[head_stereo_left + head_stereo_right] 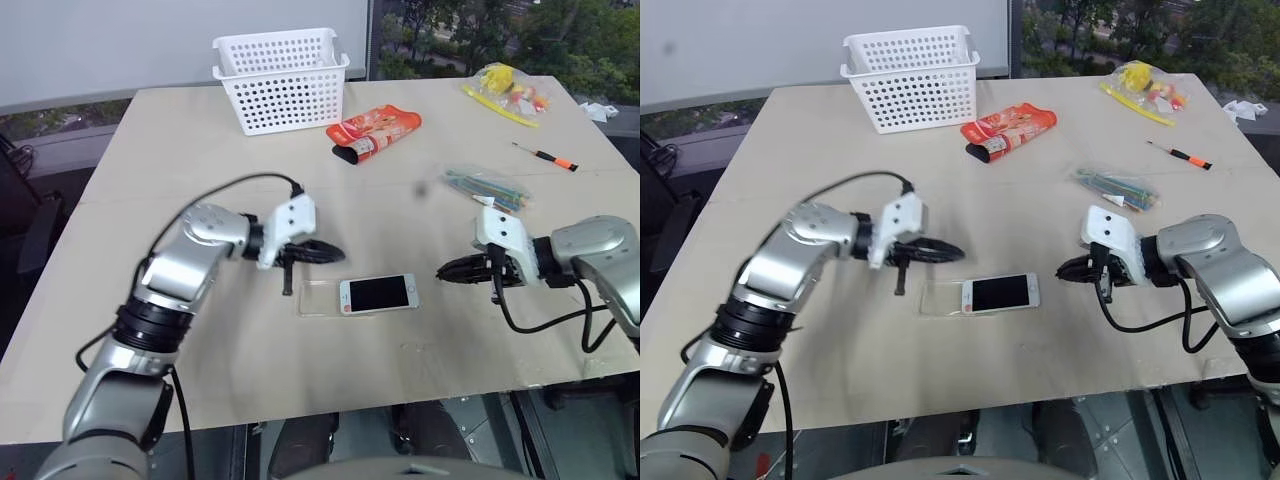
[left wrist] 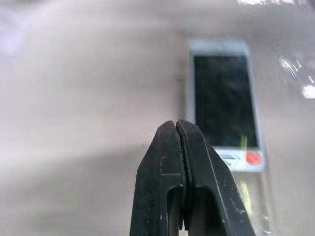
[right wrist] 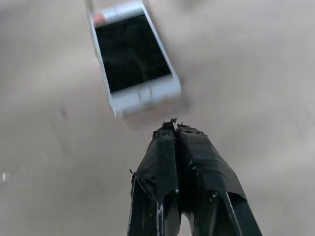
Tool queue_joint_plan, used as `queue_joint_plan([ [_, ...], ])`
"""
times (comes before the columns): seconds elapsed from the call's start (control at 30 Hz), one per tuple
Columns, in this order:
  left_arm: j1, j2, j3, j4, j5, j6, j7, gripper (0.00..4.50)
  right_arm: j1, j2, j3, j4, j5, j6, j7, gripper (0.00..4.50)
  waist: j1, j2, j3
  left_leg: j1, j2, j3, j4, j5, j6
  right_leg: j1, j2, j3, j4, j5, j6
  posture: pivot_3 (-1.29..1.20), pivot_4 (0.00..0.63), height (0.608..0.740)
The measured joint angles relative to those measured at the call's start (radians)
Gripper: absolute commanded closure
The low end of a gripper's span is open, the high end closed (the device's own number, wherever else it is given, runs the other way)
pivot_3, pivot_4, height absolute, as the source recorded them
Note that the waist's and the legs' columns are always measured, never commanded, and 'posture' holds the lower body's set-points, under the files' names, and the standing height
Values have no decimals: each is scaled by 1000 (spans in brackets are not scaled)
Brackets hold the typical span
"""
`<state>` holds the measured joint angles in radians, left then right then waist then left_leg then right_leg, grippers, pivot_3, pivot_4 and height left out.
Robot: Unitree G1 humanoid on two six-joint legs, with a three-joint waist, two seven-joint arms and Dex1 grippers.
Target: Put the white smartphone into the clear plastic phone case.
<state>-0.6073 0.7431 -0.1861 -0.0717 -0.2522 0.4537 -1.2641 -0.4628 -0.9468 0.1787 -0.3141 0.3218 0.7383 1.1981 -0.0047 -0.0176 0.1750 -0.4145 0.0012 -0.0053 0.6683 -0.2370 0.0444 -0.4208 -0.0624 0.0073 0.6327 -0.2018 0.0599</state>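
Left eye view, beige table, white basket, window behind.

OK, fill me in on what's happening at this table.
A two-armed robot is fitting the white smartphone into the clear plastic phone case on the beige tabletop. The phone lies flat, partly over the case's right end, with the case sticking out to its left. The left gripper and right gripper are shut, one on each side of the phone, holding nothing.
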Motion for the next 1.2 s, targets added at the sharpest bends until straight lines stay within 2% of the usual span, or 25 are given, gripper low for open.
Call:
queue_joint_plan([
  [0.13,51,91,12,0,4,19,-14,4500,22,-11,9,2,-8,-2,-5,4453,-13,0,0,0,1,1,0,0,0,-1,0,1,0,0,-1,0,150,740],
  [0.3,162,205,10,3,35,31,-41,4500,29,1,51,14,-34,-6,-24,4453,-6,0,1,-1,1,2,0,0,0,-1,0,1,0,-2,-3,0,150,740],
  [0.87,218,152,-42,-82,52,77,-14,4500,22,14,126,2,-74,13,-51,4453,2,0,1,-1,1,3,0,0,0,-1,0,2,-2,-2,-3,0,150,740],
  [1.2,224,173,-53,-79,56,68,-15,4500,13,21,136,-12,-80,21,-52,4453,-1,0,1,-1,1,3,0,0,0,-1,0,2,-2,-1,-3,0,150,740],
])
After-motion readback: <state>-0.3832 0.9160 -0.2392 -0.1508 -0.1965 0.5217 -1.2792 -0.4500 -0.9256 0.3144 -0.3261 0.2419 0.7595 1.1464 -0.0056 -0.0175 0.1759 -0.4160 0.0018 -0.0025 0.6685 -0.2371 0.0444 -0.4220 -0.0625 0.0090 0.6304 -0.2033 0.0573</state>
